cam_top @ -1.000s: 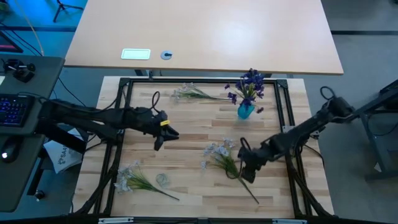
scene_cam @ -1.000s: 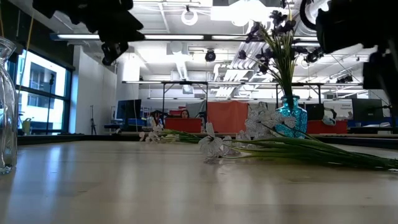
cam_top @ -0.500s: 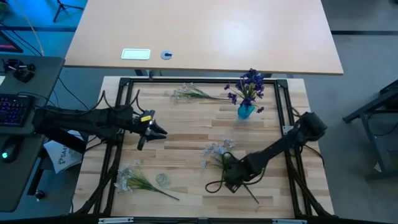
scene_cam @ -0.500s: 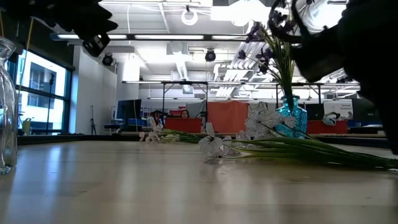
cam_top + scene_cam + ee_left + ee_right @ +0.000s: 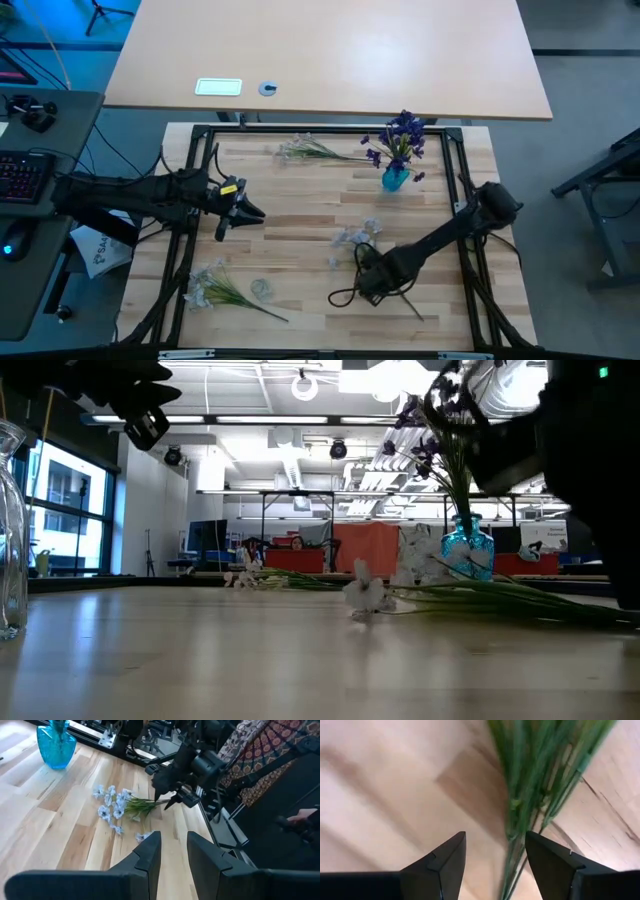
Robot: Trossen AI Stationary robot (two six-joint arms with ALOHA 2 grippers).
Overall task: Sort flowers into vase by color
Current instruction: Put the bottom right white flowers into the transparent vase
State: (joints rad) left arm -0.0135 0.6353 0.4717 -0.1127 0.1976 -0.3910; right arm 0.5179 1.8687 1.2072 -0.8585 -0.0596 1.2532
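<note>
A pale-bloomed sprig [image 5: 352, 240] lies flat mid-table, with its green stems [image 5: 530, 780] running toward the near right. My right gripper [image 5: 372, 283] is low over those stems and open, one finger on either side of them [image 5: 495, 852]. Purple blooms [image 5: 400, 135] stand in a blue vase [image 5: 394, 179] at the far right. Two more pale sprigs lie on the wood, one at the far edge [image 5: 305, 150] and one at the near left [image 5: 215, 287]. My left gripper [image 5: 238, 212] hovers to the left, slightly open and holding nothing [image 5: 174, 852]. My right gripper comes at the pale sprig's stems [image 5: 515, 865] pointing almost straight down, with its fingers on either side of them. The stems pass between the open fingers. I cannot tell whether either finger touches them. The sprig lies on the table.
A clear glass vase [image 5: 10, 530] stands at the near left, beside the near-left sprig [image 5: 260, 288]. A black frame [image 5: 200, 135] borders the wooden top. A dark cable loop [image 5: 345, 296] hangs by my right gripper. Bare wood lies between the two grippers.
My right gripper has moved down and toward the near left, onto the mid-table sprig's stems. That sprig has shifted a little toward the right on the table. My left gripper has drawn back toward the table's left edge.
</note>
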